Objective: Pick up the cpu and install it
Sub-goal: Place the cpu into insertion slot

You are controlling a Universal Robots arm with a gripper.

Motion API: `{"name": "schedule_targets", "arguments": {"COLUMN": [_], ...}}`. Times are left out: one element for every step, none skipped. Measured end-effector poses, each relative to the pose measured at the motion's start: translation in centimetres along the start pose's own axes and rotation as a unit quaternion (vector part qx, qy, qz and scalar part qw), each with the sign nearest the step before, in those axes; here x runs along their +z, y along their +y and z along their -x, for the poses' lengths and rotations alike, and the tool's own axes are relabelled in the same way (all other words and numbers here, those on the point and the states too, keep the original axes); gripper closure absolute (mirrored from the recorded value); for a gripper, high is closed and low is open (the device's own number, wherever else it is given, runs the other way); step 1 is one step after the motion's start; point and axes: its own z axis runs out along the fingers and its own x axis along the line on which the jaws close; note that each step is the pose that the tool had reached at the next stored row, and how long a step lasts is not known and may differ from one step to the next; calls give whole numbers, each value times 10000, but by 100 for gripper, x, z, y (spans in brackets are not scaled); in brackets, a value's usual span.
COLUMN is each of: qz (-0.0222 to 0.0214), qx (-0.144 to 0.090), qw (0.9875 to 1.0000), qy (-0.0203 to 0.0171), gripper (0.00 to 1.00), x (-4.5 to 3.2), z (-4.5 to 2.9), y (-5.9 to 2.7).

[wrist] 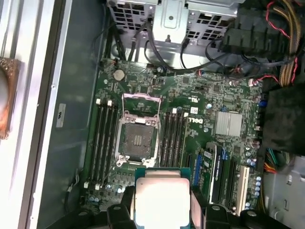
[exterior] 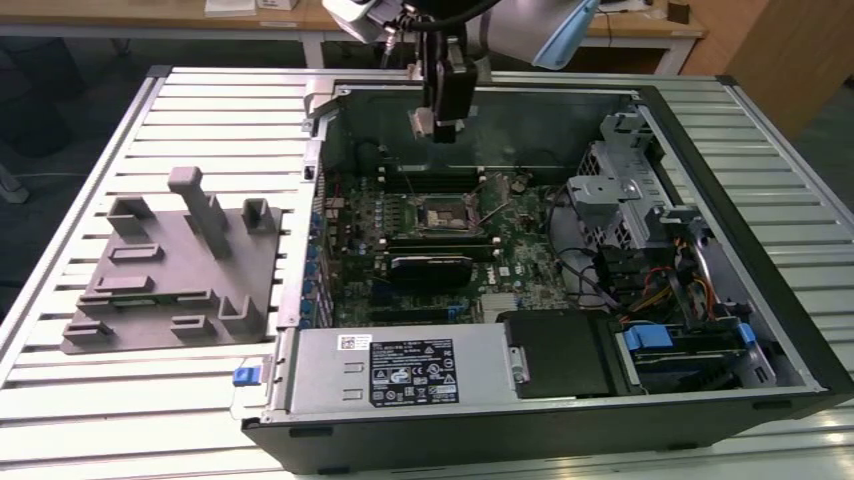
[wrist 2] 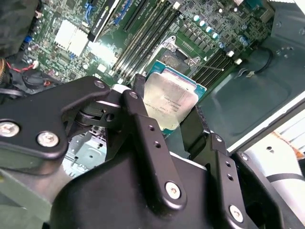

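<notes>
- Looks like a robot lab or workshop.
- Has a big metal table with long grooves.
- Holds an open computer case lying flat, with its green board and wires showing.
- Has a grey plastic block with pegs beside the case.
- Shows a robot arm above and wooden desks behind.

A pale slatted worktable (ribbed metal) stands before a wooden desk and dark floor.
</notes>
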Motion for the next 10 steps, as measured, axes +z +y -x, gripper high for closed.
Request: {"name": "schedule_targets", "arguments": {"qz": [0, 1, 1, 2, 2, 2, 2, 3, 3, 3], "qx": [55, 116, 182, 249, 315, 372, 421, 463, 473, 477], "qw": [10000, 9999, 9998, 9997, 9995, 9993, 9991, 9989, 9989, 9989], "qy": [-2, -5, -7, -10, -12, -15, -18, -19, -19, -20], "gripper": [46, 46, 46, 46, 46, 46, 46, 46, 46, 46], "x": [0, 0, 1, 1, 2, 2, 4, 12, 22, 35], "z": [-1, -1, -1, -2, -2, -4, -8, -21, -41, -65], "y": [0, 0, 0, 0, 0, 1, 3, 5, 9, 13]}}
